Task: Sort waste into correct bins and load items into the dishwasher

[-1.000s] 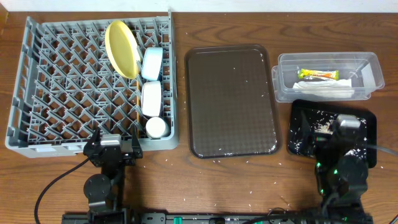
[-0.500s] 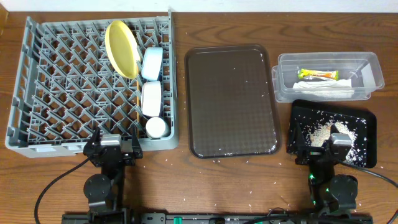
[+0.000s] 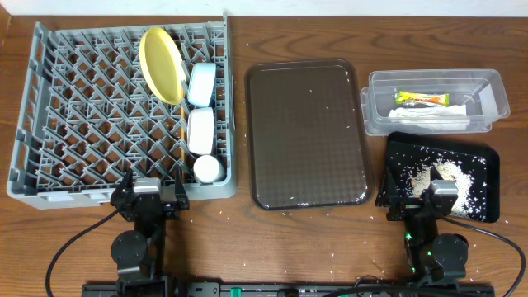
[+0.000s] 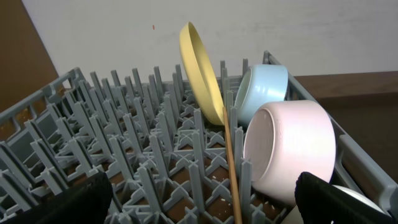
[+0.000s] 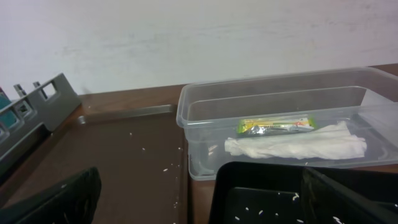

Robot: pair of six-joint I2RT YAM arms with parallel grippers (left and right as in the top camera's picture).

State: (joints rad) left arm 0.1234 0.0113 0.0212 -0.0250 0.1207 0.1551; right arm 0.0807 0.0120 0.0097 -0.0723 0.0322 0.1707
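Overhead: left of the brown serving tray [image 3: 307, 64], the dish rack [image 3: 49, 107] holds yellow plate [image 3: 161, 64], light blue bowl [image 3: 202, 84], white bowl [image 3: 201, 132], cup [image 3: 206, 168] and chopsticks [image 3: 181, 140]. Right of it, sachet [image 3: 421, 99] and paper [image 3: 429, 116] lie in the clear tub [image 3: 493, 82], and rice [image 3: 437, 175] in the black tray [image 3: 488, 155]. Stray grains [image 3: 312, 91] dot the serving tray (the right gripper [image 3: 436, 191] sits nearer them than the left gripper [image 3: 151, 188], I judge).

Left wrist: fingers [image 4: 62, 205] spread wide and empty, with the chopsticks' length running straight away.

Right wrist: fingers [image 5: 50, 199] likewise apart, holding nothing, the tub ahead.

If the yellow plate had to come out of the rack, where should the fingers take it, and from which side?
By its upper rim, from above. The yellow plate stands on edge among the pegs of the grey rack, so only the top rim is free. The light blue bowl sits close beside one face, so a sideways approach looks blocked; one finger on each face should work.
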